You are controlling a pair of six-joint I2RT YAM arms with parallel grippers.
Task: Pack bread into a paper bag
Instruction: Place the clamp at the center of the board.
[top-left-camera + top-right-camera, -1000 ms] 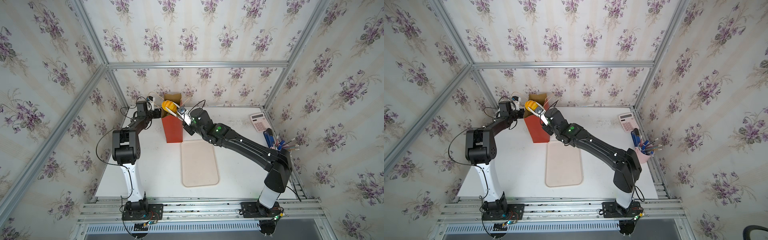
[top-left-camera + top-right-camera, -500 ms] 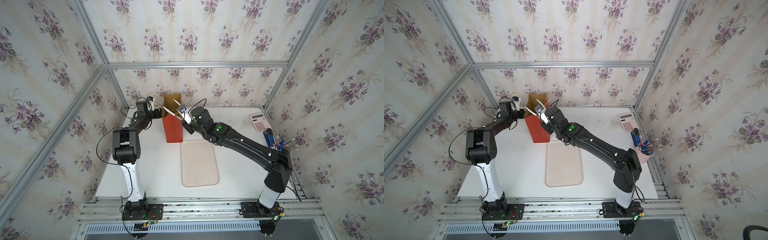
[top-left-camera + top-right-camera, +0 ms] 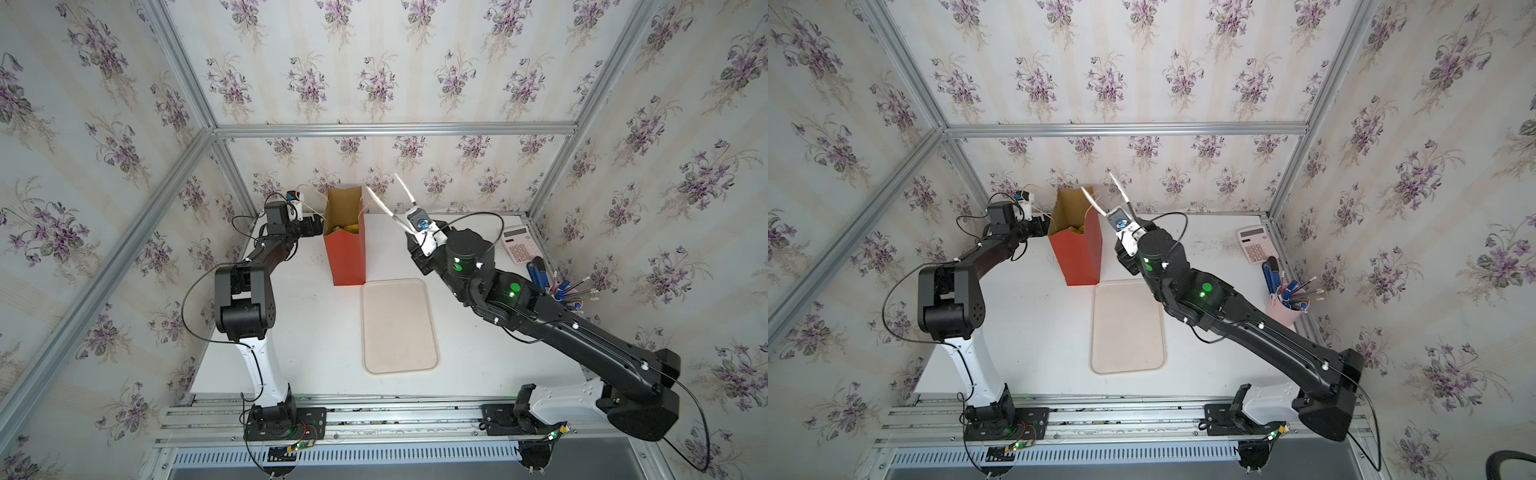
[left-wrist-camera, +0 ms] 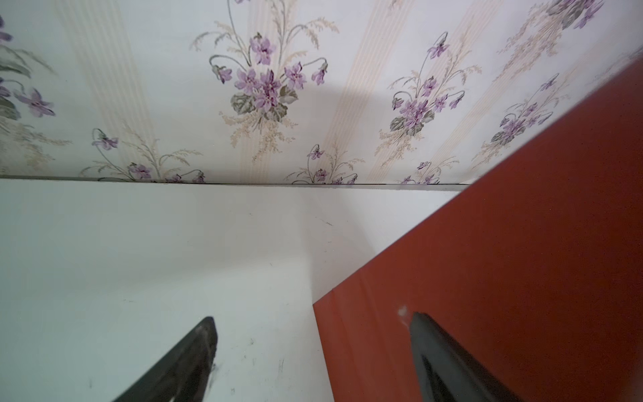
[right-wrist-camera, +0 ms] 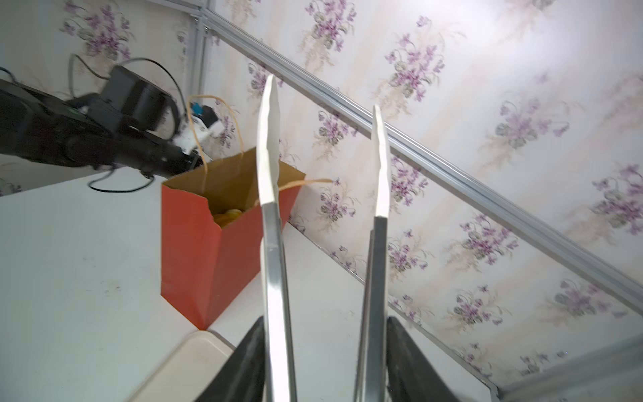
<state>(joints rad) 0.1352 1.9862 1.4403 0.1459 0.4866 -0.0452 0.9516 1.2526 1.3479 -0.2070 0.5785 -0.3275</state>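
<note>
The red paper bag stands upright at the back of the table, its mouth open. Yellow bread lies inside it; other loaves are hidden. My right gripper is shut on metal tongs. Their white tips are spread and empty, raised to the right of the bag's mouth. My left gripper is open at the bag's left wall, one finger in front of the red paper and one over the table.
A beige tray lies in front of the bag with nothing on it. A calculator and a pink cup of pens stand along the right edge. Wallpapered walls close in the back and sides.
A second ago the tongs held a yellow roll over the bag's mouth. The tongs opened, the roll went into the bag, and the right arm has drawn the empty tongs away to the right.
</note>
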